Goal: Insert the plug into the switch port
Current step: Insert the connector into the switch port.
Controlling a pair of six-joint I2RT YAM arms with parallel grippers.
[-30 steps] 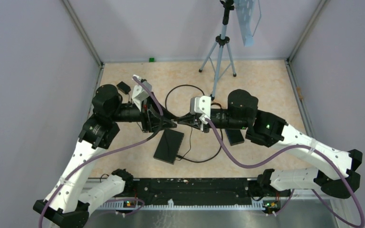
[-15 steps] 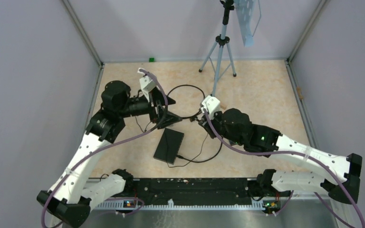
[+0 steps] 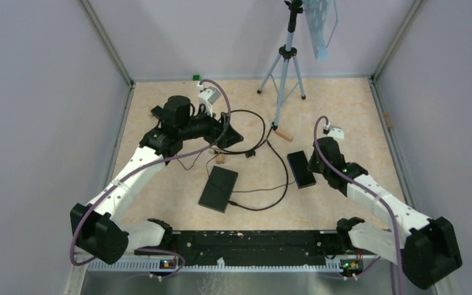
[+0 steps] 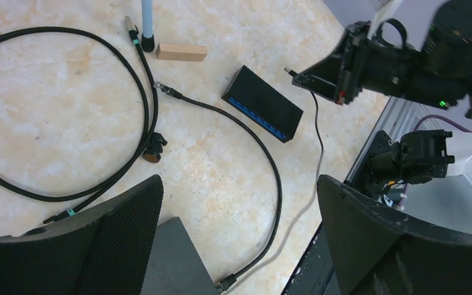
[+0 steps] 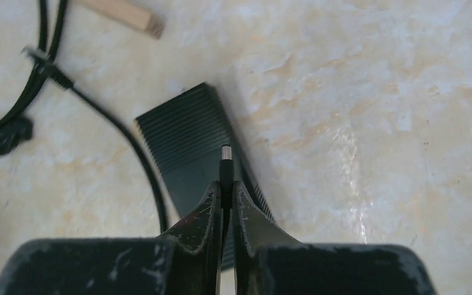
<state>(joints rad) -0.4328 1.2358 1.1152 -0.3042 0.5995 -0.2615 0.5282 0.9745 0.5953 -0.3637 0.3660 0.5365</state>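
Over the switch (image 5: 184,135): plug (image 5: 225,161) pinched tight between the right fingers (image 5: 212,206), tip poking forward, not in any port. Well away from the switch: left fingers (image 4: 123,227) spread wide, holding nothing, above a black cable (image 4: 264,160) on the bench (image 4: 49,123).

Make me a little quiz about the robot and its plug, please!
1. True or false: the right pincer is shut on the plug.
2. What lies beside the tripod's foot? A) a wooden block B) a spoon C) a ball
3. Fill in the missing word: the left pincer is wide ____.
Key: 1 true; 2 A; 3 open.
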